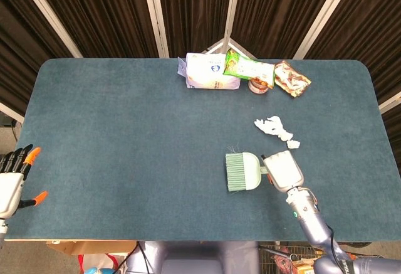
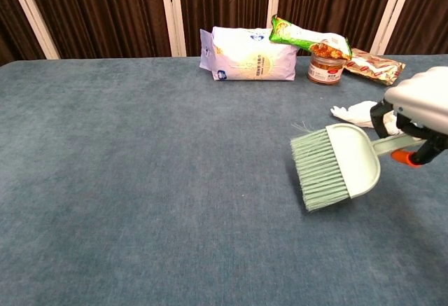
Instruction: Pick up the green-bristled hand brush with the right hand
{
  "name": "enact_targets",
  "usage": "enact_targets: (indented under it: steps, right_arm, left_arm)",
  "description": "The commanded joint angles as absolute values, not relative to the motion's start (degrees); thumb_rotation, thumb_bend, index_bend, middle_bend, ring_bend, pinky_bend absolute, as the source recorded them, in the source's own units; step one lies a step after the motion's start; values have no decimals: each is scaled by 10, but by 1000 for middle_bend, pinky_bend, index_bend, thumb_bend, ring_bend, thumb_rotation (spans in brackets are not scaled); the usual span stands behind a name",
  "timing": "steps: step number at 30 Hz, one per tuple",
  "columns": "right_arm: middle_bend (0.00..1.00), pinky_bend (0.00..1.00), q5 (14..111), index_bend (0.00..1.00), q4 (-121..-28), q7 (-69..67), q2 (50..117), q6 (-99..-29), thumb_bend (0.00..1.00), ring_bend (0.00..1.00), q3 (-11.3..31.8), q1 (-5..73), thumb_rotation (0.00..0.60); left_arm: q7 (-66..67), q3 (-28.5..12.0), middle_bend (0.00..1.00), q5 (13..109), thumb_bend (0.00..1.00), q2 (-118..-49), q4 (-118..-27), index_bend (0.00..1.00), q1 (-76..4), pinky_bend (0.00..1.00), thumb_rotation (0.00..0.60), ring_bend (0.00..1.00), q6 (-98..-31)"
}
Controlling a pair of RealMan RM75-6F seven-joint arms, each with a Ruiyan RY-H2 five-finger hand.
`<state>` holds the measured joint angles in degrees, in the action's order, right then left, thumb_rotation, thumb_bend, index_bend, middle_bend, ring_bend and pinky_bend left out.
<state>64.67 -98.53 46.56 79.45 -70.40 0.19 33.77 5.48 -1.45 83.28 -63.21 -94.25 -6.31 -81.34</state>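
Dark curtains back a blue-carpeted table [image 1: 125, 136] where the right hand [image 1: 283, 170], near the front edge, grips the handle of the pale green-bristled hand brush [image 1: 243, 172], its long axis along that edge, bristles pointing away from the hand toward the distant, open left hand [image 1: 11, 180].

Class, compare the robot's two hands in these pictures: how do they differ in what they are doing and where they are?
The right hand holds the green brush by its handle; the left hand holds nothing, its fingers apart. The right hand is over the table, near its front edge; the left hand sits over the table's left edge. The right hand shows in both views, the left only in the head view. Both have orange fingertips.
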Motion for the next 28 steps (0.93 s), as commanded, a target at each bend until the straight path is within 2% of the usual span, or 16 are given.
enact_targets:
  steps: [1,4,10,12,14,16,17,19,21,28]
  right_arm:
    - [892,847,633,159,-962,496,818,-715,439,892,5,334,600]
    - [875,833,623,9,-950,519,824,-724,375,874,6,330,600]
    - [815,795,617,0,-945,527,811,-740,343,826,6,317,600]
    - [699,724,620,0,-951,517,798,-745,342,720,2,308,600]
    - [487,564,637,0,-963,489,779,-757,342,504,-4,295,600]
    - [211,274,668,0,-968,454,761,-775,342,197,-12,280,600]
    - [118,166,686,0,-969,433,750,-785,342,101,-17,271,600]
    - [18,37,727,0,-972,373,726,-808,342,10,-31,249,600]
    - [0,3,753,0,-981,303,702,-832,339,0,-38,226,600]
    - [0,0,815,0,-997,129,664,-903,328,0,-54,161,600]
  left_arm:
    - [53,-15,0,833,0,-631,-943,0,-62,0,600,0,-815]
    - [52,-15,0,833,0,-631,-942,0,-62,0,600,0,-815]
    - [49,-15,0,832,0,-629,-942,0,-62,0,600,0,-815]
    - [49,-15,0,832,0,-629,-942,0,-61,0,600,0,-816]
    - [49,-15,0,833,0,-629,-942,0,-61,0,600,0,-816]
    - [51,-15,0,834,0,-629,-940,0,-61,0,600,0,-817]
    - [52,-15,0,834,0,-629,-939,0,-61,0,600,0,-817]
    - [53,-14,0,833,0,-630,-937,0,-60,0,600,0,-818]
    - [57,-15,0,832,0,-630,-934,0,-60,0,600,0,-820]
    - [67,-20,0,831,0,-634,-927,0,-57,0,600,0,-831]
